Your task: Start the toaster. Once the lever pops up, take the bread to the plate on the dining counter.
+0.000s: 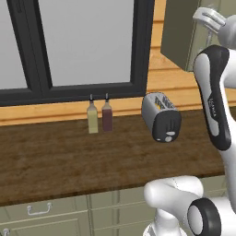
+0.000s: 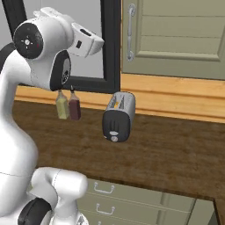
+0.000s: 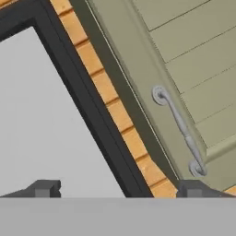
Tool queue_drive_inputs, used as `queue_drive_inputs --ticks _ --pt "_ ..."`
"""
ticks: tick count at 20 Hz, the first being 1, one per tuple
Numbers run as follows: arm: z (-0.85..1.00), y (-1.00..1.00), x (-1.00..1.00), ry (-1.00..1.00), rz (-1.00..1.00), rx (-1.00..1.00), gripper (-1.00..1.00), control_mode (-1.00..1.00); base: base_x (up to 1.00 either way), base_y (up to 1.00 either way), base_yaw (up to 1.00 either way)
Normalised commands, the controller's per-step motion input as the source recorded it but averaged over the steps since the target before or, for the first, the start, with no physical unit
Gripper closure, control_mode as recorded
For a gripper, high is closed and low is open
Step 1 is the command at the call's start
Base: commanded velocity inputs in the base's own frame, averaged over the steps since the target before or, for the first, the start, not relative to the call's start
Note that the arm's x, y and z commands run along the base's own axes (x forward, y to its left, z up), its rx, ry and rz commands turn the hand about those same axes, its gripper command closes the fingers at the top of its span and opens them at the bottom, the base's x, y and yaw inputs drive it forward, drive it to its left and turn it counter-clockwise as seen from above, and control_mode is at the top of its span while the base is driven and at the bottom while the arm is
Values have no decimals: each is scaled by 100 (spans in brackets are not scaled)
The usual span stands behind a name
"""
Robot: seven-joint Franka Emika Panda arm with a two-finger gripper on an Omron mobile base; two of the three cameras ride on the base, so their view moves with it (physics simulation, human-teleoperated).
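Toaster [image 1: 161, 116] in the left base view stands far back on the dark wood worktop [image 1: 69, 156], right of two bottles [image 1: 100, 116], its long axis running near to far and its black end panel facing near. From the right base view it [image 2: 118, 116] sits below the green cabinet door [image 2: 176, 35], slots up. Through the hand view the gripper [image 3: 120, 188] stands wide open with nothing between its fingertips [image 3: 44, 188], facing the cabinet handle [image 3: 179, 131].

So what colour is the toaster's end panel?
Black, on the silver-grey toaster; right base view shows it best.
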Motion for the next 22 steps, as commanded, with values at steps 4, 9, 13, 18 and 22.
queue_drive_inputs --ticks 4,9,13,18,22 --pt "-100 15 49 38 12 -21 -100 -100 0 0 0" --pt "-90 5 36 5 9 -24 -100 -100 0 0 0" --pt "-82 1 45 15 6 -22 -100 -100 0 0 0" --pt "-56 1 37 21 0 -19 -100 -100 0 0 0" --pt "-25 0 33 31 0 -12 -100 -100 0 0 0"
